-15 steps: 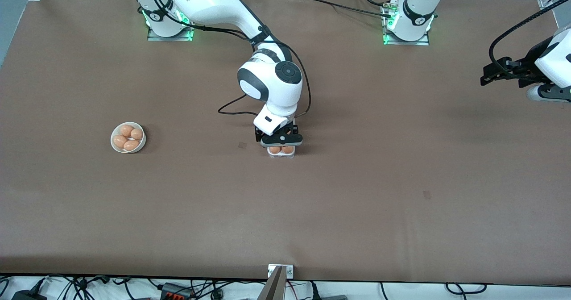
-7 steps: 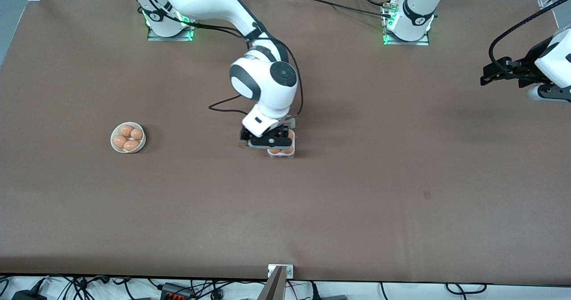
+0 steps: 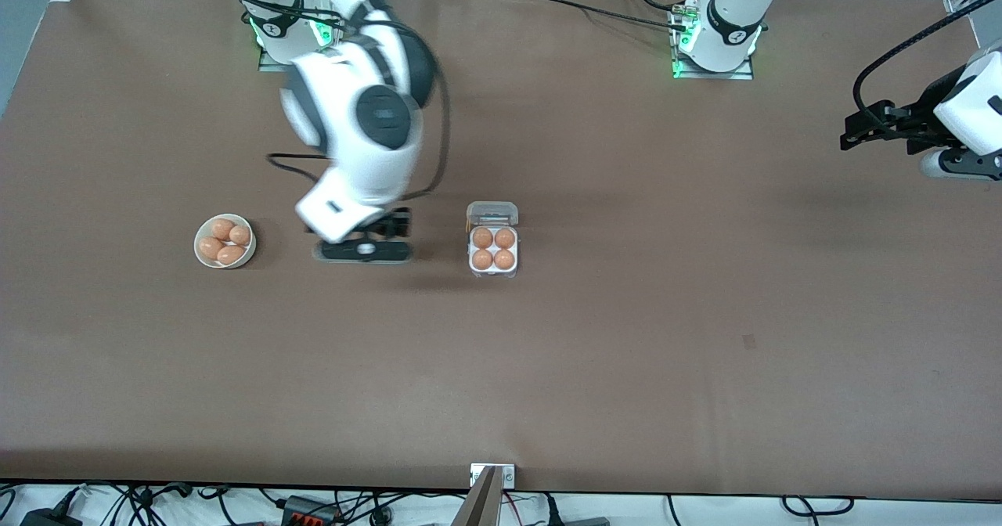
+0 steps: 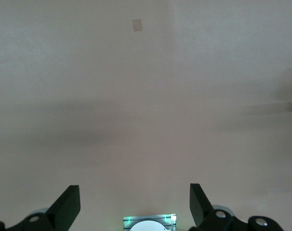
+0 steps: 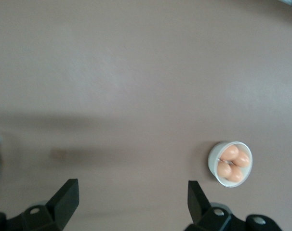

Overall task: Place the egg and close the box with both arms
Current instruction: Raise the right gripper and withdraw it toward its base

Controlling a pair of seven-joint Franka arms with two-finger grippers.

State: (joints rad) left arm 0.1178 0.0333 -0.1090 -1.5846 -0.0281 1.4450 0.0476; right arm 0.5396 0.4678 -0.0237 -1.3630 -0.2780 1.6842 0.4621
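Right gripper [image 3: 362, 250] held over bare table between bowl and box, fingers [image 5: 65, 196] spread wide, nothing gripped. Egg carton [image 3: 492, 239] seen at table middle, lid open, all four cells filled with eggs [image 3: 483, 237]. White bowl [image 3: 225, 241] with four eggs lies toward right arm's end. Left gripper [image 3: 859, 128] waits over left arm's end, fingers [image 4: 69, 204] wide apart, empty.

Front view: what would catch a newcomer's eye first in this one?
The box in the middle of the table, lid open, all four cells filled with eggs. Beside it, the right gripper hangs open and empty over bare table between the box and the white bowl, which holds four more eggs. The left gripper waits open at the left arm's end of the table.
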